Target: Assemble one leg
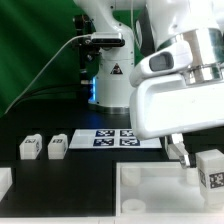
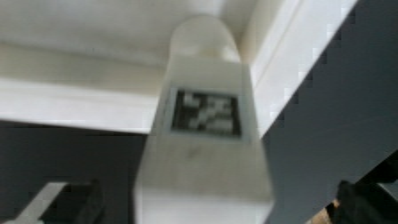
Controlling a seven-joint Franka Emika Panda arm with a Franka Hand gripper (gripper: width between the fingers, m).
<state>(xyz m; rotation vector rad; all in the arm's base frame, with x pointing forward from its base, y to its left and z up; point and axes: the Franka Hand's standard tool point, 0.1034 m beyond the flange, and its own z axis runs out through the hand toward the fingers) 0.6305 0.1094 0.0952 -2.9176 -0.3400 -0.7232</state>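
A white leg (image 1: 211,172) with a square tag stands upright at the right end of the large white square piece (image 1: 150,190). My gripper (image 1: 205,155) is around it, and one dark finger (image 1: 183,151) shows a little to its left. In the wrist view the leg (image 2: 208,110) runs up the middle between my fingers (image 2: 63,202). Both fingers sit apart from its sides, so my gripper (image 2: 214,208) is open around the leg. Two more legs (image 1: 30,147) (image 1: 57,146) lie on the table at the exterior view's left.
The marker board (image 1: 115,137) lies behind the square piece. Another white part (image 1: 5,182) sits at the exterior view's left edge. The arm's white body (image 1: 175,90) fills the upper right and hides the rest of the hand.
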